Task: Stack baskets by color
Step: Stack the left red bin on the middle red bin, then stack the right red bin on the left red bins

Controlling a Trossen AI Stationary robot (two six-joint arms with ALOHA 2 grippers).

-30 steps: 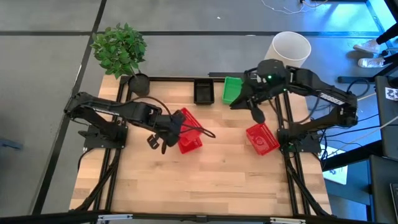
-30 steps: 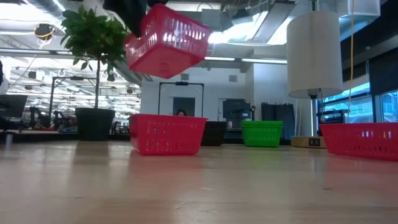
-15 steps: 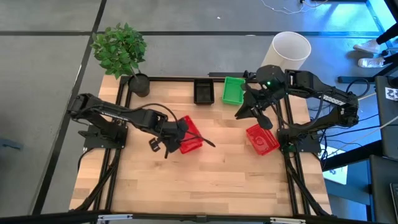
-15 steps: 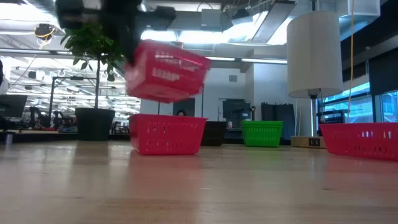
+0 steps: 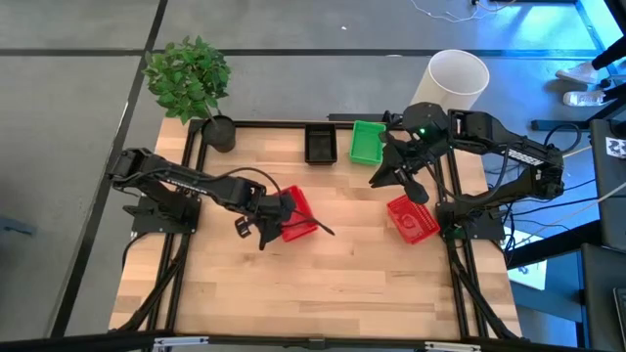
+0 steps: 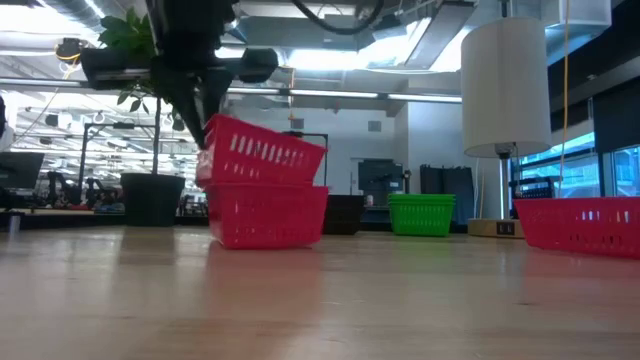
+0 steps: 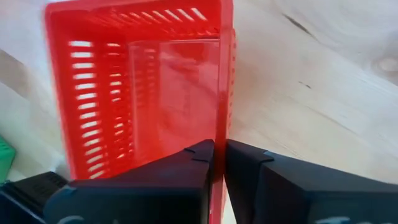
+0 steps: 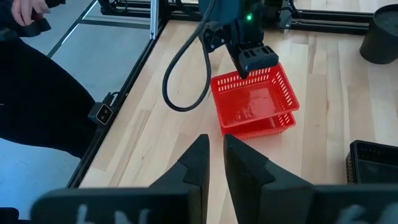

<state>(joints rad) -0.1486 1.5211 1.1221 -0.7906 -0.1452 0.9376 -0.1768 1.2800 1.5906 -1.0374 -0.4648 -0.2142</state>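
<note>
Left end effector (image 7: pixel 217 163) pinching upper red basket (image 5: pixel 297 214) rim; plant pot (image 5: pixel 220 132), black basket (image 5: pixel 320 144) behind.

The left gripper (image 5: pixel 277 214) is lower than a second ago, its fingers (image 7: pixel 199 163) pinching the rim of the upper red basket (image 6: pixel 262 157). That basket, earlier hanging tilted in the air well above the lower red basket (image 6: pixel 266 216), now rests in the lower one, still tipped, one end seated deeper than the other. In the high view the two red shapes overlap as one. The right gripper (image 5: pixel 399 170) has shifted slightly since a second ago, standing beside the green basket (image 5: pixel 367 142) rather than over it.
</note>
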